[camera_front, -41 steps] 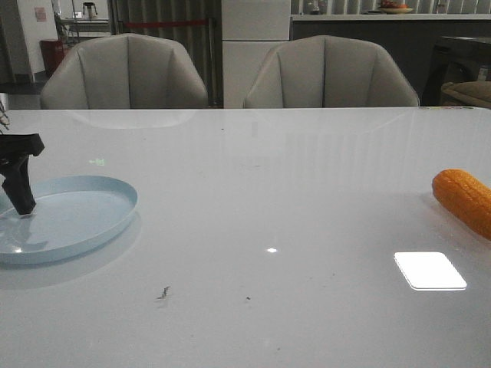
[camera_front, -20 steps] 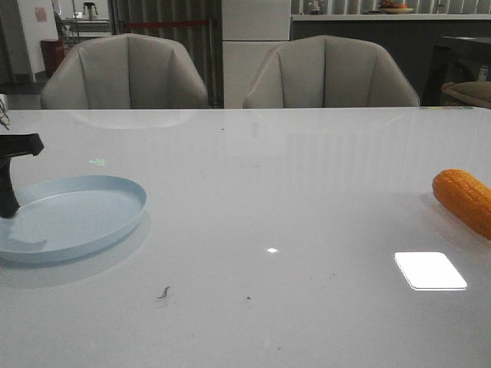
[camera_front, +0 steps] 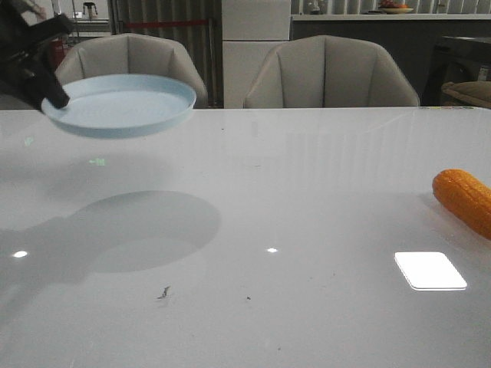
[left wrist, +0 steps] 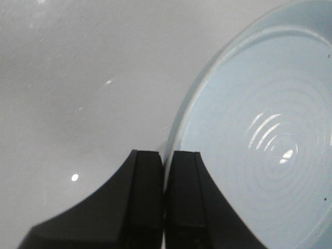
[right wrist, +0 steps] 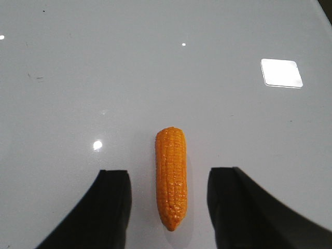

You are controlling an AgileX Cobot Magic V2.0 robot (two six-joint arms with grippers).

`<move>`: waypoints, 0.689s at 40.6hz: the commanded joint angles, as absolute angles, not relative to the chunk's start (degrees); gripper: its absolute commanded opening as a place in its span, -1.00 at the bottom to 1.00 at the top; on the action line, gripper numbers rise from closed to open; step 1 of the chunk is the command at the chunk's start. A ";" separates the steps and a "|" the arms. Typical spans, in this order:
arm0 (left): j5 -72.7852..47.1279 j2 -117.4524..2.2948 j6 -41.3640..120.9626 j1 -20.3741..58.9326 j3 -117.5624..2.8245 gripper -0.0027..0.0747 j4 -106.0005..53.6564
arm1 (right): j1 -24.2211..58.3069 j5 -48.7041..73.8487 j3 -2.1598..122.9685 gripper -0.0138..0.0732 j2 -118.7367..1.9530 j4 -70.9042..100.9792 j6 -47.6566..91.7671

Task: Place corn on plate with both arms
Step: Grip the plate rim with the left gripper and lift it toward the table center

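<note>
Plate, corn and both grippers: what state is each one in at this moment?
plate: lifted clear of the table, held by its rim, roughly level, nothing on it.
corn: lying on the table, not gripped, not on the plate.
left gripper: shut on the plate's rim.
right gripper: open, well above the level of the corn, not touching it.
table: carries the corn and the plate's shadow.
</note>
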State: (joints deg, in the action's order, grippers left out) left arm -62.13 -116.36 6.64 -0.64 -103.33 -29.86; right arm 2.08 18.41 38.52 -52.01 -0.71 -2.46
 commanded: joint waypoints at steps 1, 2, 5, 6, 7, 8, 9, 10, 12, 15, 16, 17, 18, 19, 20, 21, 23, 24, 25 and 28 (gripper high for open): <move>-61.75 -113.11 6.15 1.81 -107.95 -0.70 -35.96 | 1.87 14.35 40.23 0.34 -51.55 -0.65 -2.29; -61.60 -113.11 6.15 2.34 -108.24 -0.70 -36.41 | 1.87 14.35 40.23 0.34 -51.55 -0.65 -2.29; -60.96 -113.22 6.15 4.46 -108.42 -0.70 -37.53 | 1.87 14.35 40.23 0.34 -51.55 -0.65 -2.29; -60.53 -113.23 6.15 5.09 -108.42 -0.70 -37.88 | 1.87 14.35 40.23 0.34 -51.55 -0.65 -2.29; -60.25 -113.32 6.15 5.95 -108.42 -0.70 -37.89 | 1.87 14.35 40.23 0.34 -51.55 -0.65 -2.29; -59.95 -113.47 6.15 6.62 -108.42 -0.70 -37.89 | 1.87 14.35 40.23 0.34 -51.55 -0.65 -2.29; -59.84 -113.46 6.15 7.30 -108.42 -0.70 -37.89 | 1.87 14.35 40.23 0.34 -51.55 -0.65 -2.29; -59.84 -113.72 6.15 8.20 -108.42 -0.70 -37.89 | 1.87 14.35 40.23 0.34 -51.55 -0.65 -2.29; -59.84 -114.11 6.15 9.71 -108.42 -0.70 -37.89 | 1.87 14.35 40.23 0.34 -51.55 -0.65 -2.29; -59.84 -115.00 6.15 11.68 -108.42 -0.70 -37.66 | 1.87 14.35 40.23 0.34 -51.55 -0.65 -2.29; -59.84 -115.28 6.15 12.21 -108.42 -0.70 -37.66 | 1.87 14.35 40.23 0.34 -51.55 -0.65 -2.29; -59.84 -115.78 6.15 12.89 -108.42 -0.70 -37.66 | 1.87 14.35 40.23 0.34 -51.55 -0.65 -2.29; -60.01 -116.28 6.15 13.36 -108.42 -0.70 -37.66 | 1.87 14.35 40.23 0.34 -51.55 -0.65 -2.29; -60.12 -116.61 6.15 13.81 -108.42 -0.70 -37.54 | 1.87 14.35 40.23 0.34 -51.55 -0.65 -2.29; -60.35 -117.25 6.15 14.36 -108.42 -0.70 -37.54 | 1.87 14.35 40.23 0.34 -51.55 -0.65 -2.29; -60.72 -117.82 6.15 14.87 -108.42 -0.70 -37.54 | 1.87 14.35 40.23 0.34 -51.55 -0.65 -2.29; -61.17 -118.81 6.15 15.55 -108.42 -0.70 -37.54 | 1.87 14.40 40.23 0.34 -51.55 -0.65 -2.29; -61.33 -119.46 6.15 15.95 -108.42 -0.70 -37.54 | 1.87 14.41 40.23 0.34 -51.55 -0.65 -2.29; -61.47 -119.91 6.15 16.23 -108.42 -0.70 -37.54 | 1.87 14.41 40.23 0.34 -51.55 -0.65 -2.29; -61.47 -121.35 6.15 17.06 -108.42 -0.70 -37.54 | 1.87 14.41 40.23 0.34 -51.55 -0.65 -2.29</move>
